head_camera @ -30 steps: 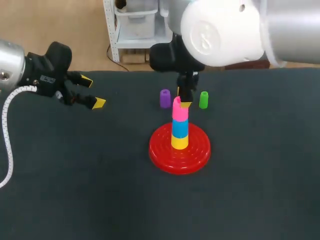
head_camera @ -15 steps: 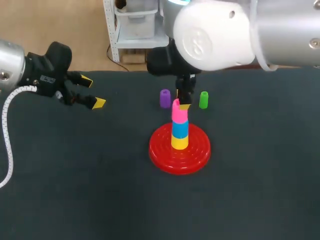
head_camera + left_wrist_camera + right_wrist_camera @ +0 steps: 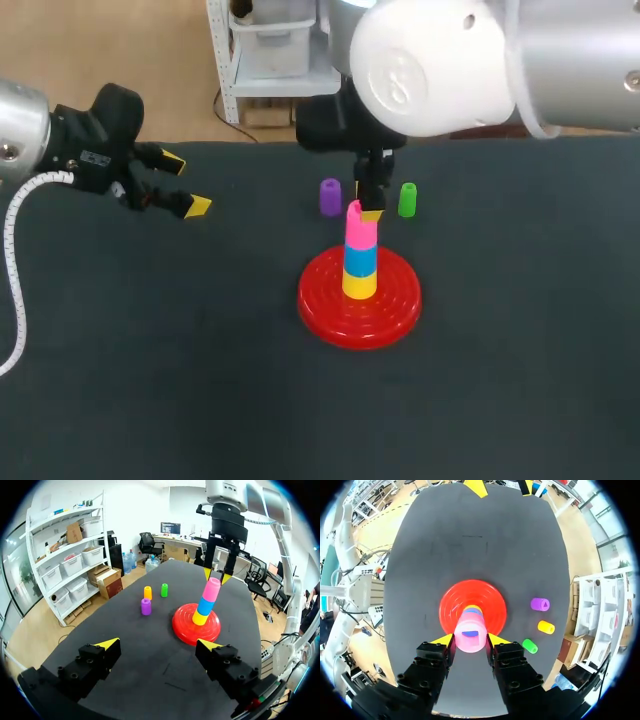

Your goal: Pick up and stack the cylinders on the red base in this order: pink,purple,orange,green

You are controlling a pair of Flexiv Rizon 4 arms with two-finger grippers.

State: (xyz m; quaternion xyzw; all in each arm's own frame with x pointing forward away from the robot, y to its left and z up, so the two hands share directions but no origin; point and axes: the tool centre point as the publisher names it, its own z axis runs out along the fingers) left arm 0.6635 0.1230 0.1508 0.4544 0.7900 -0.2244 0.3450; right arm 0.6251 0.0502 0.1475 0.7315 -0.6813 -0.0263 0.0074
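The red base [image 3: 330,305] carries a stack of a yellow, a blue and, on top, the pink cylinder [image 3: 358,232]. My right gripper [image 3: 367,212] comes down from above and is shut on the pink cylinder [image 3: 470,636], one finger on each side; the cylinder leans a little on the blue one [image 3: 205,606]. Behind the base stand the purple cylinder [image 3: 330,197] and the green cylinder [image 3: 407,199]. The orange cylinder [image 3: 147,592] stands between them and is hidden behind the gripper in the head view. My left gripper [image 3: 185,185] is open and empty, above the table's far left.
The purple [image 3: 539,604], orange [image 3: 546,627] and green [image 3: 530,646] cylinders stand in a short row near the table's far edge. Dark table [image 3: 150,380] stretches bare in front of and left of the base.
My right arm has shifted slightly over the stack and the pink cylinder stands a little straighter. The left arm has not moved.
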